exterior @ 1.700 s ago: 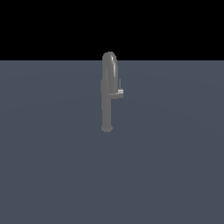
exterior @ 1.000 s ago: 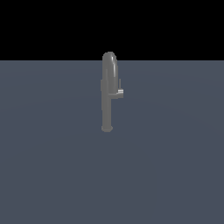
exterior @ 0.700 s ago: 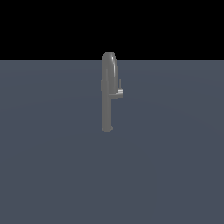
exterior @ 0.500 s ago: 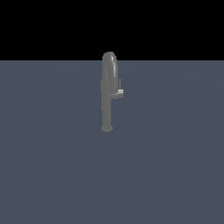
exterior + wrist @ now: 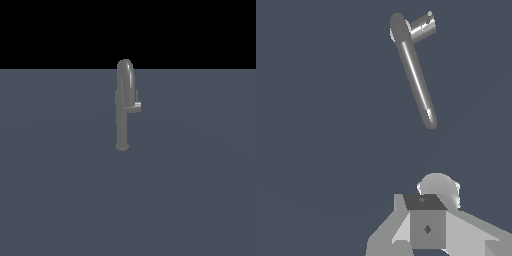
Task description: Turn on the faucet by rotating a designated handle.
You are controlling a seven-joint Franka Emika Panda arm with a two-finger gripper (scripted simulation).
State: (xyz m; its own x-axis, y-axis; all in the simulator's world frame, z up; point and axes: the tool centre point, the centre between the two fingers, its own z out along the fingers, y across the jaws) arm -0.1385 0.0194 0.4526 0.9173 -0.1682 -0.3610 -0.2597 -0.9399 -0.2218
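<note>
The faucet [image 5: 124, 105] is a tall grey pipe with an arched top, standing upright on the flat grey-blue floor in the exterior view. The handle [image 5: 136, 106] is a short light stub sticking out toward the exterior view's right, about halfway up the pipe. The wrist view looks down on the faucet [image 5: 415, 70], with the handle [image 5: 423, 26] at its far end. My gripper [image 5: 426, 220] shows only in the wrist view, well apart from the faucet. Its fingers sit together as one block with no gap and nothing held. No arm shows in the exterior view.
Flat grey-blue floor [image 5: 200, 190] spreads all around the faucet, with black background above it. A rounded light-grey part [image 5: 438, 189] sits just behind my fingers in the wrist view.
</note>
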